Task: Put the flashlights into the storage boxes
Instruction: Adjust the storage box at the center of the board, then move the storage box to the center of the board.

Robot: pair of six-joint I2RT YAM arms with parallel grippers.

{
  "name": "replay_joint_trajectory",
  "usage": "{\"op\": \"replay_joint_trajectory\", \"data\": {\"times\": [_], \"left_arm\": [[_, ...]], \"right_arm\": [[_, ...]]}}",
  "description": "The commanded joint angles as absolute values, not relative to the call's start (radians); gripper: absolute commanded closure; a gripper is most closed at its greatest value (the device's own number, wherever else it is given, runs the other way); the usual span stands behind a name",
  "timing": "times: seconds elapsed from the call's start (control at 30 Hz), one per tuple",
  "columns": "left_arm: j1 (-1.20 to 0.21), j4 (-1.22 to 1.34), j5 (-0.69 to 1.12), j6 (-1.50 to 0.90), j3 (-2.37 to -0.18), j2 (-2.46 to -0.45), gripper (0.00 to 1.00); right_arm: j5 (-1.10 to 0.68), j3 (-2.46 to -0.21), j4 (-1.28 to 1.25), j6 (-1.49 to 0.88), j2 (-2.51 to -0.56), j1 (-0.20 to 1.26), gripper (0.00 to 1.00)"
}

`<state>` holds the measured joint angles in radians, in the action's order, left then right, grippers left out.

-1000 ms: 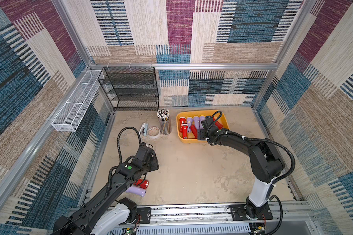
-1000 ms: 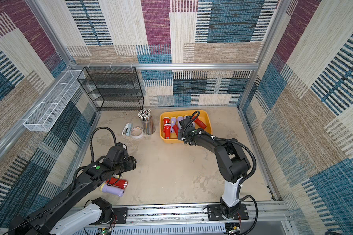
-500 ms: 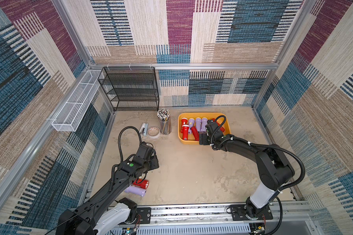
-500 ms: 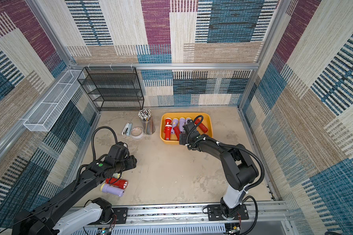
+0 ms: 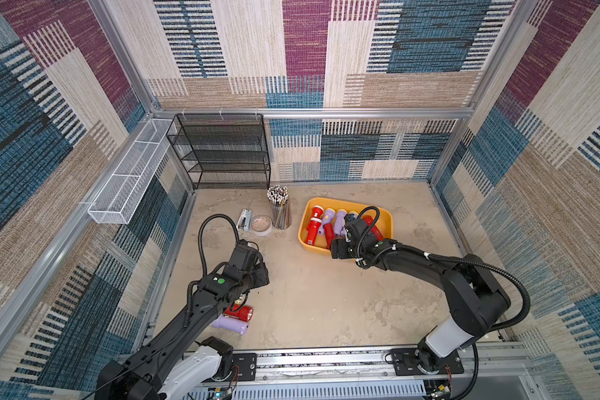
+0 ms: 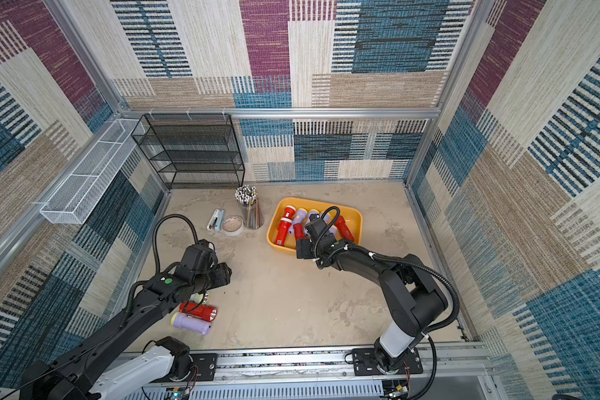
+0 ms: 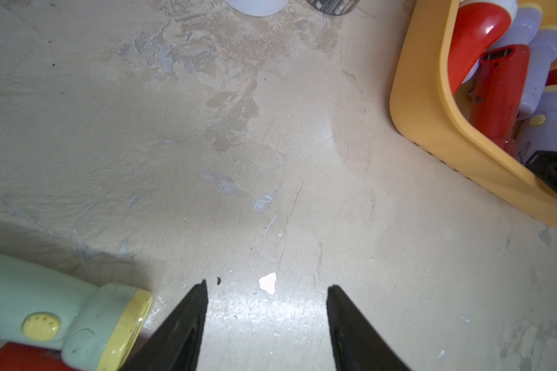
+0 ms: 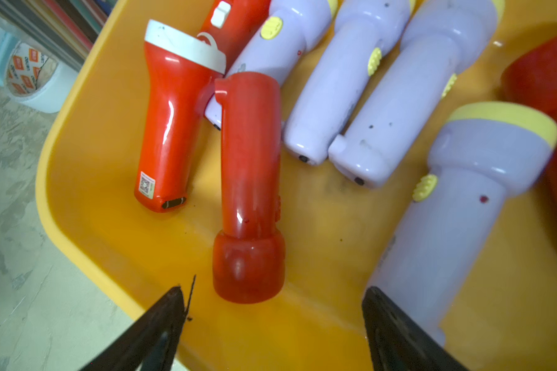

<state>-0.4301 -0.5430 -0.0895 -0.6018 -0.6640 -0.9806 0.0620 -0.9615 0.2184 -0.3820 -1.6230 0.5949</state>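
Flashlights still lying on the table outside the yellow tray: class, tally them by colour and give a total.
Red flashlight: 1
Lavender flashlight: 1
Pale green flashlight: 1
Total: 3

the left arm stretches forward from its base at the near left, long and low, and ends in a bent wrist. the left gripper points forward and down, its two black fingers standing apart with a moderate gap, empty. the right arm rises from its base at the near right, folds at a high elbow and sends its forearm forward and toward the left. the right gripper tips downward at the end of it, its fingers spread wider than the left's, also empty.
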Motion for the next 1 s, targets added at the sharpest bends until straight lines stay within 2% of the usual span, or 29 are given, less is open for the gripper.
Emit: {"op": "replay_joint_trajectory", "data": {"times": [0.0,0.2,0.47,0.67,0.77,0.97], "left_arm": [[-0.428,-0.547,-0.081,-0.588,-0.670,-0.974,0.38],[-0.426,-0.565,-0.101,-0.581,-0.670,-0.946,0.37],[-0.386,-0.606,-0.110,-0.558,-0.664,-0.920,0.34],[-0.345,-0.602,-0.080,-0.558,-0.653,-0.891,0.30],[-0.331,-0.594,-0.057,-0.558,-0.653,-0.890,0.30],[-0.308,-0.581,-0.031,-0.557,-0.650,-0.893,0.30]], "right_arm": [[0.039,-0.998,0.296,-0.393,-1.607,0.615,0.11],[0.032,-1.143,0.319,-0.381,-1.684,0.691,0.12],[0.013,-1.336,0.353,-0.373,-1.869,0.756,0.28],[0.002,-1.423,0.376,-0.365,-1.949,0.767,0.36],[-0.010,-1.455,0.391,-0.363,-1.986,0.767,0.43],[-0.088,-1.471,0.377,-0.367,-2.021,0.788,0.64]]}}
